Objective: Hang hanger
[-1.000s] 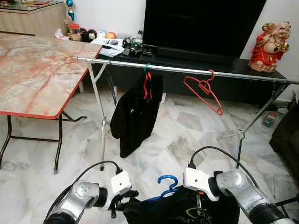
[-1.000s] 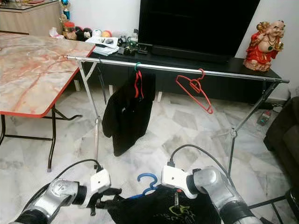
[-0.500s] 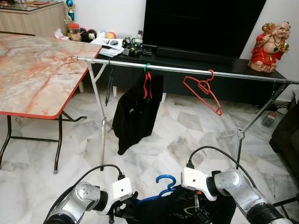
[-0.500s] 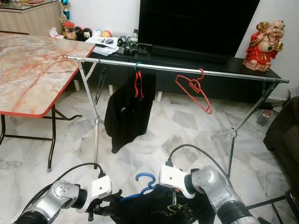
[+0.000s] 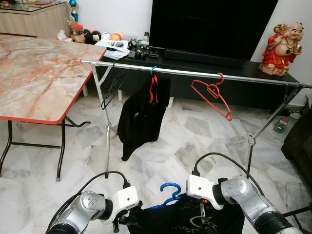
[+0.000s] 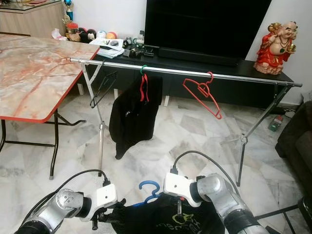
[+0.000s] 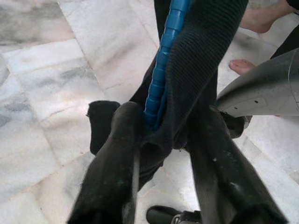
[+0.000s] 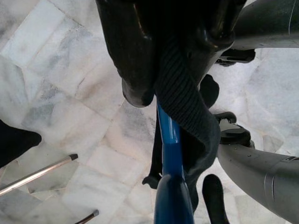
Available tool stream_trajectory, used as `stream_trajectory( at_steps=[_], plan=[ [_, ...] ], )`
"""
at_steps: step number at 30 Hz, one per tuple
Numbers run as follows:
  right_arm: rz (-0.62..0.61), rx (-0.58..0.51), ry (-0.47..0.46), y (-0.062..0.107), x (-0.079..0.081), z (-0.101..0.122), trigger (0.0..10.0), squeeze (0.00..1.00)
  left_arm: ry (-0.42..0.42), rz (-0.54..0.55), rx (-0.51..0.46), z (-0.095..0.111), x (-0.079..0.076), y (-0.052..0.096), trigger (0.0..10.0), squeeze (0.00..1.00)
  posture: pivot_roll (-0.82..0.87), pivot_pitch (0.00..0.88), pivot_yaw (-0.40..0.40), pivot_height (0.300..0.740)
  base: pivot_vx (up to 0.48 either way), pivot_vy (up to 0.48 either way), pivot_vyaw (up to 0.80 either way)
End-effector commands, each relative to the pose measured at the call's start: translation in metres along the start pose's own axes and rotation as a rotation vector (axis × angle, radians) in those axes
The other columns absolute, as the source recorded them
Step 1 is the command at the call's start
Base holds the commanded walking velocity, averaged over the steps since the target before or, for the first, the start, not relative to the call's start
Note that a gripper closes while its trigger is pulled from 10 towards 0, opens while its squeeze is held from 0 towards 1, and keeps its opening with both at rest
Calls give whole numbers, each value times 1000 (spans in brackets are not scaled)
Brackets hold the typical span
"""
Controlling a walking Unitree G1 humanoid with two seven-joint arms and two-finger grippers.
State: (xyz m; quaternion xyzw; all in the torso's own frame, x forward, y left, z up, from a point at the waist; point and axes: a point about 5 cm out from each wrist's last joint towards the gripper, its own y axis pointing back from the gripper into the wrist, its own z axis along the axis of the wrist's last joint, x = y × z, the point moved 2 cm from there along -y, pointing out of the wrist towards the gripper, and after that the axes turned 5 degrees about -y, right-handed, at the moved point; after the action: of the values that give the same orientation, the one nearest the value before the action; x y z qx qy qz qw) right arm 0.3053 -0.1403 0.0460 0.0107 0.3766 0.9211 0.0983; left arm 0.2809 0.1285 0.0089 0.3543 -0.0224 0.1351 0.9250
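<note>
Head view: blue hanger, smooth plastic hook up, sits at six o'clock, carrying a black shirt. The left gripper and right gripper pinch its two shoulders, probably to keep it level for the steel rail at twelve.

Left wrist: jaws closed on ribbed knit over the hanger's ridged blue arm.

Right wrist: jaws clamp knit collar and blue bar together above marble floor.

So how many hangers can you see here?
4. On the rail: a black hanger at its left end, a green-hooked hanger holding a black garment, and a bare red hanger. The blue hanger is down between both claws.
</note>
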Motion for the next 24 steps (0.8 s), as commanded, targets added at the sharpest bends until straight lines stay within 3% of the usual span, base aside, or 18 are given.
stream_trajectory(
  at_steps=[1, 19, 21, 24],
  plan=[
    [-23, -12, 14, 4, -5, 4, 10000, 0, 20, 1, -1, -2, -3, -2, 0, 0, 73, 0, -132, 740, 0, 0, 0],
    [-27, -9, 20, 3, -6, 6, 10000, 0, 21, -8, 21, -9, -7, -2, 0, 0, 73, 0, -133, 740, 0, 0, 0],
    [-60, -19, 19, 4, -9, 7, 10000, 0, 2, 36, 79, -15, -2, 0, 0, 0, 74, 0, -131, 740, 0, 0, 0],
    [-135, -24, 10, 8, -18, 9, 10000, 0, 7, 191, 204, -29, 14, 6, 0, 0, 71, 0, -130, 740, 0, 0, 0]
  ],
)
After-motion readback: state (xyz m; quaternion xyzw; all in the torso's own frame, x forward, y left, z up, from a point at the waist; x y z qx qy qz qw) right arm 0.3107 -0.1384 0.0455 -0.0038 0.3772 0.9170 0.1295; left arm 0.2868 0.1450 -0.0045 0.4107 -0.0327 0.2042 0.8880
